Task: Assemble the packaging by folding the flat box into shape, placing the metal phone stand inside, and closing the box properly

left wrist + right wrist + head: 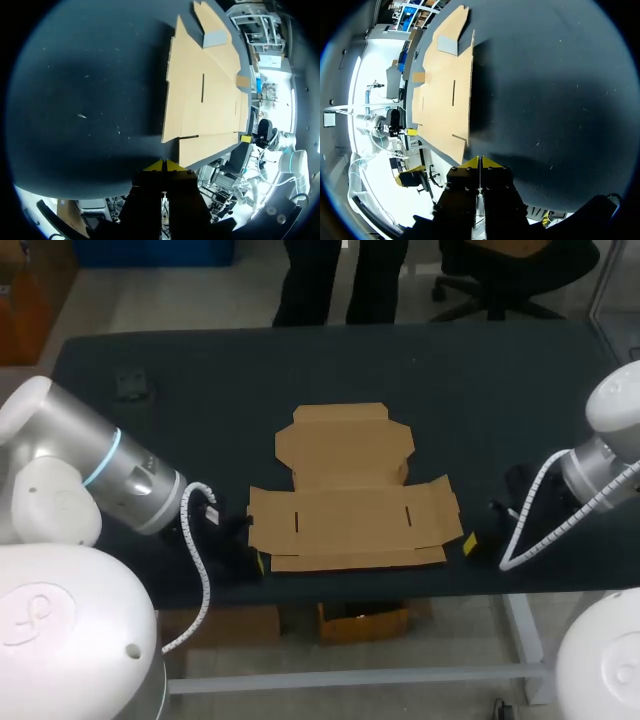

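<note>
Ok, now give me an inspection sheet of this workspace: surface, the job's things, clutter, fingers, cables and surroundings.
Surface: dark table, with the box near its front edge.
Job's things: flat brown cardboard box, lying unfolded between the arms; metal phone stand not identified.
Clutter: small dark object at the table's far left, too small to identify.
Grippers: left gripper and right gripper sit low beside the box's near corners, fingers shut, holding nothing.
Cables: white coiled cable on the left arm and another on the right arm, both off the box.
Surroundings: nothing seen reaching over the table.
</note>
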You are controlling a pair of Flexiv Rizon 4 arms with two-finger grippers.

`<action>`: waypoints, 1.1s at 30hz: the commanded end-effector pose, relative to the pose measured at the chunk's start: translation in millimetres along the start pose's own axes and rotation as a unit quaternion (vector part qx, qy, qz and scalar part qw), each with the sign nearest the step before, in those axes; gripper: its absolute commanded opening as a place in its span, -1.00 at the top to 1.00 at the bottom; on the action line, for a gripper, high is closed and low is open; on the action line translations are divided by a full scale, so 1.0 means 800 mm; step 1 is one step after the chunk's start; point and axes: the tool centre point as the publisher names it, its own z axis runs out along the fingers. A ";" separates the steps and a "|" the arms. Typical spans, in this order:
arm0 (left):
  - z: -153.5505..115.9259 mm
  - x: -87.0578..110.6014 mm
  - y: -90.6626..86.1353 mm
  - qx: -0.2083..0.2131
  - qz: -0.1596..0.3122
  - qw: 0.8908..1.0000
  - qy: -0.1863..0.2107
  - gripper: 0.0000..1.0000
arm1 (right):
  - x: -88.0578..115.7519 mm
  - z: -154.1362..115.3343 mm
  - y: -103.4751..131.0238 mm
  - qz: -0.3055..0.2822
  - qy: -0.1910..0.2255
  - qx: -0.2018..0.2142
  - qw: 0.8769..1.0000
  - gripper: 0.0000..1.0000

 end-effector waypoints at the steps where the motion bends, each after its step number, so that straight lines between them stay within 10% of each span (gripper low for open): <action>1: 0.009 0.001 -0.004 -0.005 0.001 1.000 0.001 1.00 | -0.001 0.003 0.002 -0.001 0.003 0.005 1.000 1.00; 33: 0.015 -0.003 0.006 -0.013 0.005 1.000 0.015 1.00 | 0.012 0.036 -0.008 0.000 0.000 0.035 0.999 1.00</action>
